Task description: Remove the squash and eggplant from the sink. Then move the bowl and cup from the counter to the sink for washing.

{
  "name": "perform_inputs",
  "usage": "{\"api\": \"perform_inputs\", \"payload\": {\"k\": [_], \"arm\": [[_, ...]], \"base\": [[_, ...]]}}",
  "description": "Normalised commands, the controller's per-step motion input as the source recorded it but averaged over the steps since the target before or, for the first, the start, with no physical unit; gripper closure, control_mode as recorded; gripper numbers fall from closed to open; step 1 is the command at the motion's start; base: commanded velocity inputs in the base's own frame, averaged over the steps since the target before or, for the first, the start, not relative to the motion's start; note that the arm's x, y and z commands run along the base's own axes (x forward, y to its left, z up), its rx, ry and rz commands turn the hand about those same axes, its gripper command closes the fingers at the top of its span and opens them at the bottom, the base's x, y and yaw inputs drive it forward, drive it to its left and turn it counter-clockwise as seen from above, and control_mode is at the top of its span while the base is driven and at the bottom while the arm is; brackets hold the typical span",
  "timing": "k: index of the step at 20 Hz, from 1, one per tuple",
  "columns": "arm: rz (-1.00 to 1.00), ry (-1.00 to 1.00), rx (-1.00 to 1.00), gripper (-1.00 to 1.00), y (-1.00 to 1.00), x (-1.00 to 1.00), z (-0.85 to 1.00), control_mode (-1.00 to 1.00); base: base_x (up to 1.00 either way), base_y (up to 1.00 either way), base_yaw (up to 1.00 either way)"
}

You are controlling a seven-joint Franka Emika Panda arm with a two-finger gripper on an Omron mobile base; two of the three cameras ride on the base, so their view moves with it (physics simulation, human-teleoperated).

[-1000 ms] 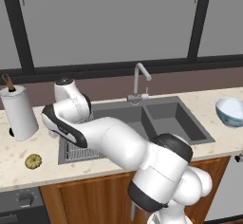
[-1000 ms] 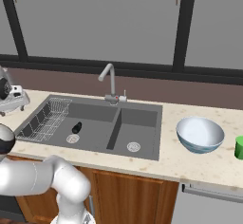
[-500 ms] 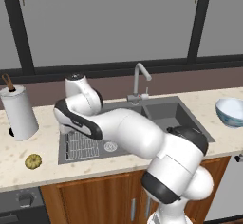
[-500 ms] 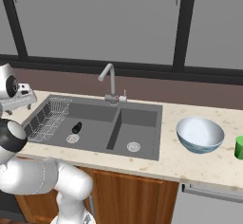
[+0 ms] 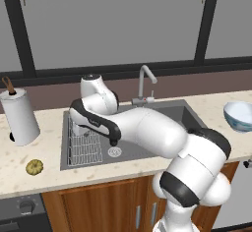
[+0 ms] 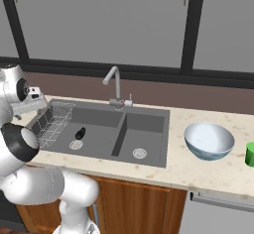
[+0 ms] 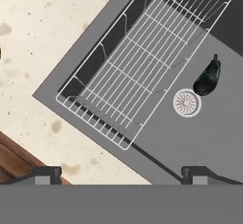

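The dark eggplant [image 7: 207, 77] lies on the floor of the sink's [image 6: 149, 154] left basin beside a round drain [image 7: 186, 102]; it shows as eggplant [image 6: 80, 133] from the right base. The yellow-brown squash [image 5: 34, 166] rests on the beige counter [image 5: 44, 142], left of the sink [image 5: 162, 112]. My gripper [image 7: 123, 174] hovers open and empty over the near-left corner of the wire rack [image 7: 142, 61], short of the eggplant. Its hand [image 5: 79, 128] hangs above the rack. The bowl [image 6: 209, 140] and the green cup [image 6: 250, 153] stand on the counter right of the sink.
A paper towel roll [image 5: 19, 115] stands upright at the far left of the counter. The curved steel faucet [image 6: 115, 82] rises behind the divider between the basins. A dark window wall runs behind the counter. My own arm arches over the left basin.
The arm has swung right, carrying the hand from over the left counter to above the wire rack. The jaws stayed open. Squash, eggplant, bowl and cup have not moved.
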Motion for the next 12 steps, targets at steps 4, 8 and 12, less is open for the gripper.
{"api": "perform_inputs", "payload": {"k": [4, 8, 12], "arm": [[0.00, 0.00, 0.02, -1.00, -0.40, -0.01, 0.00, -1.00], [0.00, 0.00, 0.01, -1.00, -0.40, 0.00, 0.00, -1.00], [0.00, 0.00, 0.00, -1.00, -0.39, 0.00, 0.00, -1.00]], "base": [[0.00, 0.00, 0.00], [0.00, 0.00, 0.00], [0.00, 0.00, 0.00]]}}
